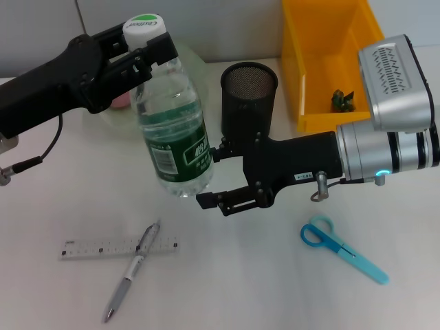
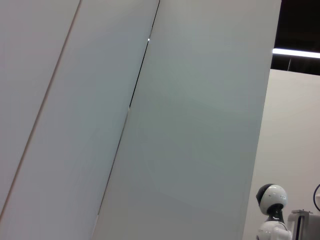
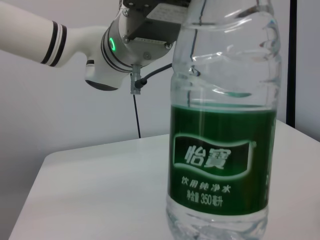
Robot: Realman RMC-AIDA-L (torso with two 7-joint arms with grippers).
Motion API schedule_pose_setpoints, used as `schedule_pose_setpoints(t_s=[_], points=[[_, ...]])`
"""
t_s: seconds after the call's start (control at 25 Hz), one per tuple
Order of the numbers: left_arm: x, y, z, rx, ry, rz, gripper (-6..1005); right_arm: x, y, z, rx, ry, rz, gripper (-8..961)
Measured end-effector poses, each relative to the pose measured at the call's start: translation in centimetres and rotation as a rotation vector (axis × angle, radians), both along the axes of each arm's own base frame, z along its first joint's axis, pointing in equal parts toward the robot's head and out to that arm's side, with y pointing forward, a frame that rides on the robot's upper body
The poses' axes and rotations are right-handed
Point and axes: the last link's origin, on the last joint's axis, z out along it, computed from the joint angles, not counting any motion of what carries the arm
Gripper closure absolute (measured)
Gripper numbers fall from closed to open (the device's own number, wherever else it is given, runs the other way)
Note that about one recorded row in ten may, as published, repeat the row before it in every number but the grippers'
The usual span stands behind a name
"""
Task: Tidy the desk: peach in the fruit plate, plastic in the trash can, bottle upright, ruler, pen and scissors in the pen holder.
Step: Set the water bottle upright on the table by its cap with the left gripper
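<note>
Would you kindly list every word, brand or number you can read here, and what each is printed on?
"怡寶": green label of the bottle.
"饮用纯净水": same label, below the brand.
"350毫升": same label, lowest line.
Cap: green print, with "Cestbon" beside it.
Ruler: markings too small to read.
Right gripper: its small white sticker is unreadable.

bottle (image 3: 222, 150) upright, green label, close up | left arm (image 3: 100, 45) behind | white table (image 3: 100, 190)

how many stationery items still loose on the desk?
3: ruler front left, pen lying across it, scissors front right. Arms may hide more.
</note>
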Motion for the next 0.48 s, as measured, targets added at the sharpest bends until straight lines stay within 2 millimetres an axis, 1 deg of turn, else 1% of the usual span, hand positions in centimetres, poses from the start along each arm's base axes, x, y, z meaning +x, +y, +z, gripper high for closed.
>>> schedule_pose_setpoints(t_s=[0.24, 0.48], points=[[-0.1, 0.0, 0.1, 0.005, -0.003, 0.006, 523, 0.3, -0.2, 0.0, 0.001, -0.001, -0.011, 179], [-1.0, 0.1, 0.6, 0.042, 0.01, 0.034, 520, 1.3, -0.4, 0.1, 0.023, 0.001, -0.046, 179]])
